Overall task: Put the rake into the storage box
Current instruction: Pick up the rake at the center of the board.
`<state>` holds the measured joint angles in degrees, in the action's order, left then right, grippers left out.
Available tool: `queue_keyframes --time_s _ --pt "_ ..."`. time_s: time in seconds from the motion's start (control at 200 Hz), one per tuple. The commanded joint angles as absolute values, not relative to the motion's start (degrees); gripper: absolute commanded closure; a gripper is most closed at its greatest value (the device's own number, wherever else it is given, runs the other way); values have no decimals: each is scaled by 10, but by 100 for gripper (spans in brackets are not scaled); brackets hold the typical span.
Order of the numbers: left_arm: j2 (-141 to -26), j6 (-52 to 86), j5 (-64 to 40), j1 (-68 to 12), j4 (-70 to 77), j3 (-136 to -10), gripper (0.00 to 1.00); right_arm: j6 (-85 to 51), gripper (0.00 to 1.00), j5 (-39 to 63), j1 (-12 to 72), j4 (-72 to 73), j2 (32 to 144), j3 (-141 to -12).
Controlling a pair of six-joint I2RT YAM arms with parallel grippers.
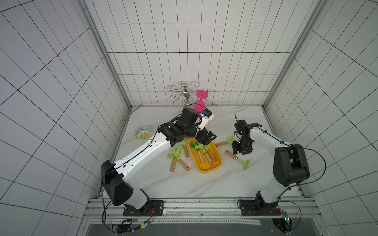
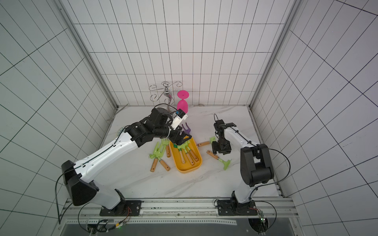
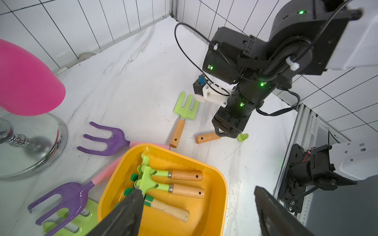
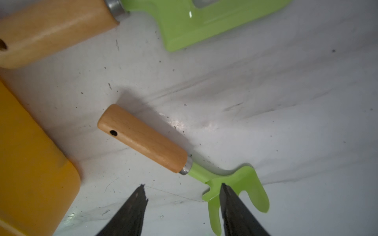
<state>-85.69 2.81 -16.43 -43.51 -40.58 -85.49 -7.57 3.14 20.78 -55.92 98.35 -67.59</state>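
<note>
Marble surface (image 1: 163, 183) | right gripper (image 4: 182, 185) half-spread near rake (image 4: 143, 141) head | handle end nearer storage box (image 4: 30, 153) | left gripper (image 3: 198, 189) wide, empty

Both top views look down over the whole table (image 1: 173, 183); both close wrist views share the storage box (image 3: 214, 206) (image 4: 30, 163).

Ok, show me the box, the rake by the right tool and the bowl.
box (image 1: 206, 168): in a top view, bare floor at its near end.
rake (image 4: 143, 140): right wrist view, middle of the wooden handle.
bowl (image 1: 143, 132): in a top view, patterned inside.
</note>
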Motion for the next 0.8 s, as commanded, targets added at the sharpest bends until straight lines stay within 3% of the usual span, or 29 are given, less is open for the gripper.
queue_keyframes --time_s 0.0,0.18,0.505,0.794 --pt "-834 21 -150 -427 -417 -840 14 -56 43 10 233 -555 1012 -699" --pt "-807 10 -143 -414 -419 -819 13 -47 46 -6 236 -552 1041 -703" --pt "-781 -13 -115 -408 -429 -800 12 -29 69 -11 239 -559 1095 -717" --pt "-775 -14 -115 -408 -432 -793 12 -24 85 -19 252 -551 1071 -698"
